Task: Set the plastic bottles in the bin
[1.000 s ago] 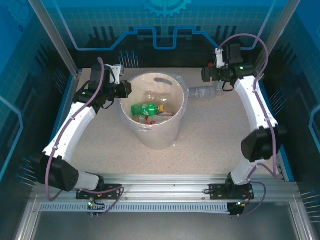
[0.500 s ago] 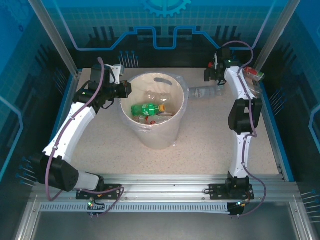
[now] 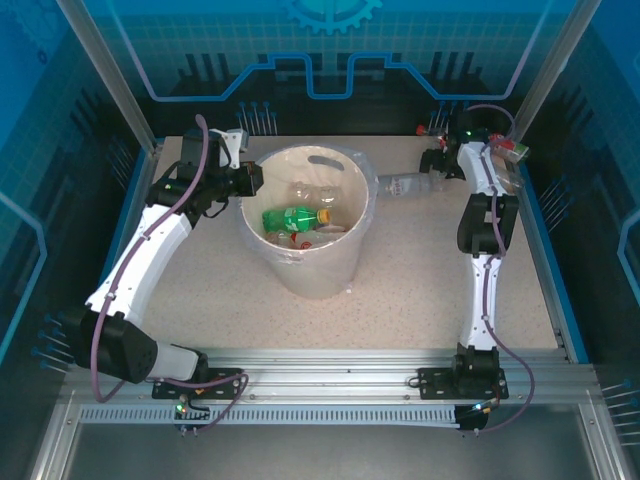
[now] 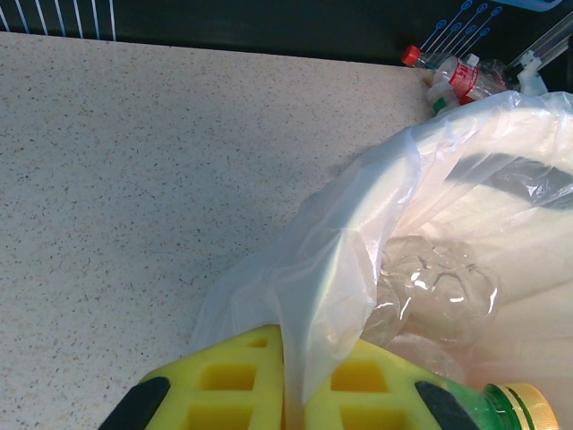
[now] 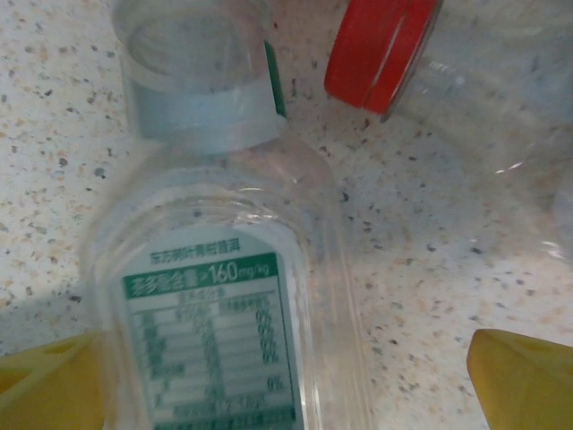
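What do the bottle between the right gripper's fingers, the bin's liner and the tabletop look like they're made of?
Bottle: clear glossy plastic; the tabletop shows through it. Liner: thin translucent plastic film, wrinkled and hanging in folds. Tabletop: hard matte beige, dark-speckled, perhaps laminate or stone composite.

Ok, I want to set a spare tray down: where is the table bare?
Bare speckled tabletop runs between the round cream-white plastic bin and the near metal rail. Crowded at the far right, where clear plastic bottles lie between bin and corner.

Top high, looking down; wrists close, seemingly downward; left shares bin (image 3: 322, 272).
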Available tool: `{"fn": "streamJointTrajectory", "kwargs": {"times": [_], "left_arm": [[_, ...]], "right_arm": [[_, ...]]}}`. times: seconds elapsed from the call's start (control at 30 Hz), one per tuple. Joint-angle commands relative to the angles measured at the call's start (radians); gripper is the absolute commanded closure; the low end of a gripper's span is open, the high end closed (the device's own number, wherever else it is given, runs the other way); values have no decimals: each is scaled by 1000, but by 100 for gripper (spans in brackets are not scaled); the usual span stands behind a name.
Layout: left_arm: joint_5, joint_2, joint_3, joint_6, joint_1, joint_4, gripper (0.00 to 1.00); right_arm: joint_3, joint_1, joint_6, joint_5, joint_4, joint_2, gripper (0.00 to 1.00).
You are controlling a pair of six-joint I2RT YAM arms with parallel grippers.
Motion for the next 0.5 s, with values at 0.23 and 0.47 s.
{"fn": "streamJointTrajectory", "kwargs": {"times": [0.23,0.47], "left_arm": [[43,2,-15,-54,-20,-5,100],[44,7,-15,-52,-20,-7,100]], "right_arm": [[64,-8,39,-59,-23,73,9],[38,-9,38,-59,-11,48,23]]}}
